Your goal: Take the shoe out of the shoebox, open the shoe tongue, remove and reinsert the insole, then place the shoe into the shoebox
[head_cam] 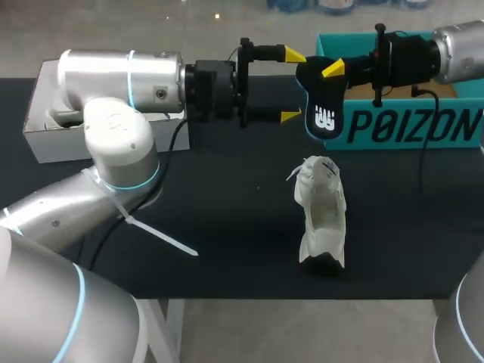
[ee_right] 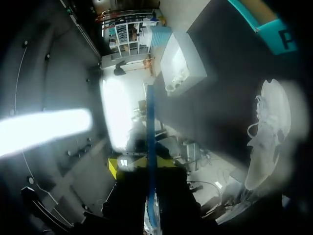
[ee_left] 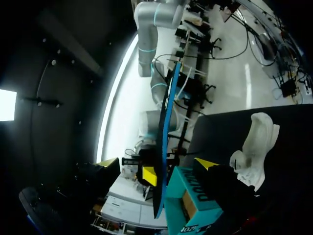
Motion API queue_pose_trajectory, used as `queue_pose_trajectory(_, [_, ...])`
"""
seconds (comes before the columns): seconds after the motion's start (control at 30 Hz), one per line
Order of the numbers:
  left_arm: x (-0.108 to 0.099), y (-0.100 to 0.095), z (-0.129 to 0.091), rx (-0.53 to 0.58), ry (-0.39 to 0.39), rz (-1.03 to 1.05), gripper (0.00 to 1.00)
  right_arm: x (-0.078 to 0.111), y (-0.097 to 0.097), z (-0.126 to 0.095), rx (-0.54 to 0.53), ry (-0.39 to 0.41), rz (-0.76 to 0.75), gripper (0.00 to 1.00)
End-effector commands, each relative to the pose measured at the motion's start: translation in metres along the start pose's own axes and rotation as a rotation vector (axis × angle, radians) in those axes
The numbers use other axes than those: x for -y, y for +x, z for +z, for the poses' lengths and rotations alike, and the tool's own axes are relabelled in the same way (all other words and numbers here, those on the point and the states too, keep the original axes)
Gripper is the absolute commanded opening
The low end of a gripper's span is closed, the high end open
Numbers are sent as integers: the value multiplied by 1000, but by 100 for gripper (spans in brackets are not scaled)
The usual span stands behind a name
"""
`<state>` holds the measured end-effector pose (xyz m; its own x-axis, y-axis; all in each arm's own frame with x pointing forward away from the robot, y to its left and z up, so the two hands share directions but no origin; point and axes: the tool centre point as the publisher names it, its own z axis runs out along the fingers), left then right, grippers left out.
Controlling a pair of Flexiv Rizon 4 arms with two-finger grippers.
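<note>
White shoe lies apart from open teal shoebox; dark insole w/ white logo upright before box's front.

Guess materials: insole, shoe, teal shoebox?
The insole is thin, matte black on top with a blue edge: probably fabric-faced foam. The shoe has a matte white upper with laces: synthetic leather or textile, cannot tell. The shoebox is teal printed cardboard; its bare brown inside shows.

The head camera looks down from above and behind onto the black desk. Each wrist camera faces inward across that desk, very near the flat black blue-edged insole, seen edge-on. All three views share the white lace-up shoe and the teal cardboard shoebox.
</note>
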<state>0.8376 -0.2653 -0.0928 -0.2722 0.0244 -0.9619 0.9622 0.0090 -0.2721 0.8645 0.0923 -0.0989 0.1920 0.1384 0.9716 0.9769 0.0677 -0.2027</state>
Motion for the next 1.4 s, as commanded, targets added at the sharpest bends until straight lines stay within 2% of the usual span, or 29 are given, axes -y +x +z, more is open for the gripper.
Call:
queue_pose_trajectory(0.03, [-7, 0, 20, 34, -10, 13, 100, -1, 0, 0, 4, 1, 1, 0])
queue_pose_trajectory(0.13, [-9, -4, 21, 40, -18, 34, 100, -1, 0, 0, 4, 1, 1, 0])
queue_pose_trajectory(0.2, [-12, -6, 20, 54, -25, 38, 46, -1, 0, 0, 4, 1, 1, 0])
queue_pose_trajectory(0.23, [-12, -7, 19, 45, -32, 44, 37, -1, 0, 0, 4, 1, 1, 0])
queue_pose_trajectory(0.3, [-13, -7, 19, 45, -37, 54, 13, -1, 0, 0, 4, 1, 1, 0])
queue_pose_trajectory(0.37, [-14, -6, 17, 47, -41, 54, 1, -1, 0, 0, 4, 1, 1, 0])
queue_pose_trajectory(1.0, [-14, 3, 23, 19, -38, 57, 0, -1, 0, 0, 4, 1, 1, 0])
queue_pose_trajectory(1.03, [-13, 4, 22, 19, -39, 57, 0, -1, 0, 0, 4, 1, 1, 13])
queue_pose_trajectory(1.07, [-13, 4, 22, 19, -41, 58, 0, -1, 0, 0, 4, 1, 1, 100])
queue_pose_trajectory(1.3, [-9, 9, 13, 23, -53, 47, 0, 10, -3, -38, 153, -99, -30, 100])
queue_pose_trajectory(1.4, [-8, 11, 9, 34, -53, 40, 0, 19, -9, -58, 265, -155, -82, 100])
